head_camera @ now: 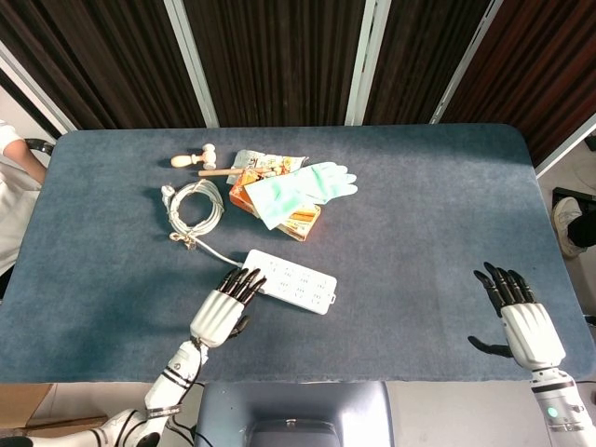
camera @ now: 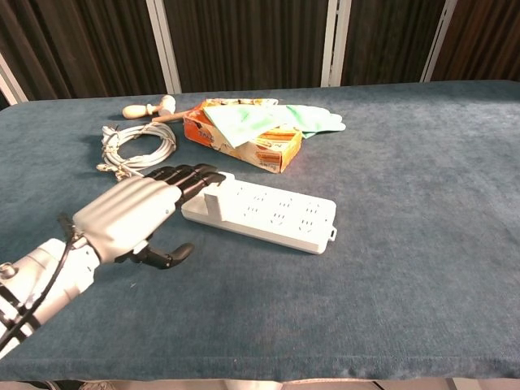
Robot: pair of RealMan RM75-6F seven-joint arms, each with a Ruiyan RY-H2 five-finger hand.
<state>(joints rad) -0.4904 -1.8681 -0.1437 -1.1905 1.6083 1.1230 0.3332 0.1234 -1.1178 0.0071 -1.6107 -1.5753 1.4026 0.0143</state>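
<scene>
The white power strip (head_camera: 287, 280) lies flat on the blue counter (head_camera: 419, 223), a little toward the near edge, and serves as the landmark here. The left robot hand (head_camera: 223, 305) sits just at the strip's left end, palm down, fingers (camera: 188, 177) stretched out and slightly apart, holding nothing; the fingertips reach the strip's left end, though whether they touch it cannot be told. Its thumb sticks out to the side above the bare cloth.

The strip's cord runs from its left end up to a coiled white cable (head_camera: 194, 207), which lies beyond and left of the strip. Directly beyond the strip sits an orange box (camera: 268, 148) with a green rubber glove (head_camera: 303, 187) draped over it; a packet (head_camera: 256, 164) lies against the far side of the box. A small wooden tool (head_camera: 199, 159) lies further beyond the coil.

The right robot hand (head_camera: 521, 315) is well apart to the right of the strip, near the counter's front right corner, fingers spread and gripping nothing. Between the strip's right end and that hand is wide bare cloth, and a bare band runs between the strip and the near edge
</scene>
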